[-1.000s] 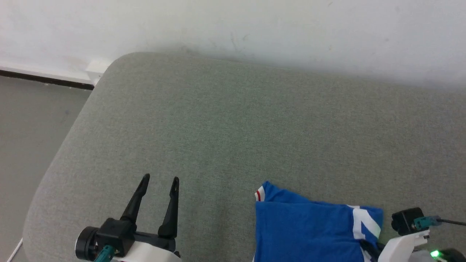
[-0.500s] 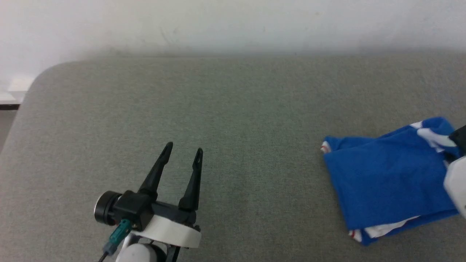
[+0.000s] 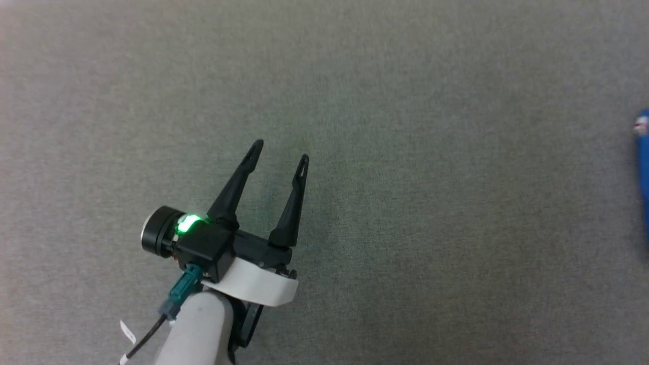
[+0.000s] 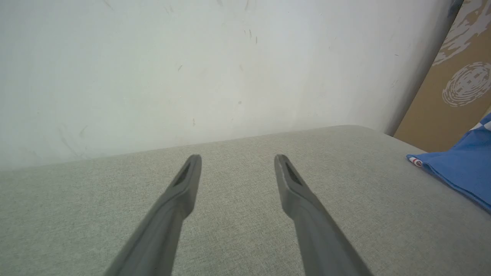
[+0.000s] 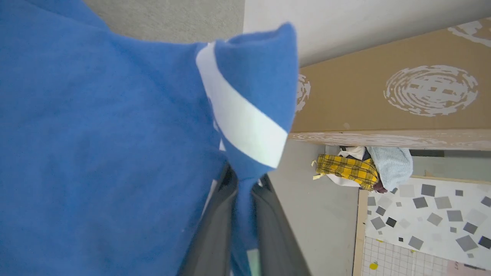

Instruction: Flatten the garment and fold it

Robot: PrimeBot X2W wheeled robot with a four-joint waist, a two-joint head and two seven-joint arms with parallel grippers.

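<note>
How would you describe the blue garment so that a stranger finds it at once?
Look at the wide grey-green cushion before the white wall. Near its right end lies the garment, one corner pinched in the right pincer. It is the only bright blue cloth, with a white band.

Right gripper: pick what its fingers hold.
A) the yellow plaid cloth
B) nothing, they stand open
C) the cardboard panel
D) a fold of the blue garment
D: the right wrist view shows the right gripper closed on a blue fold of the garment.
</note>
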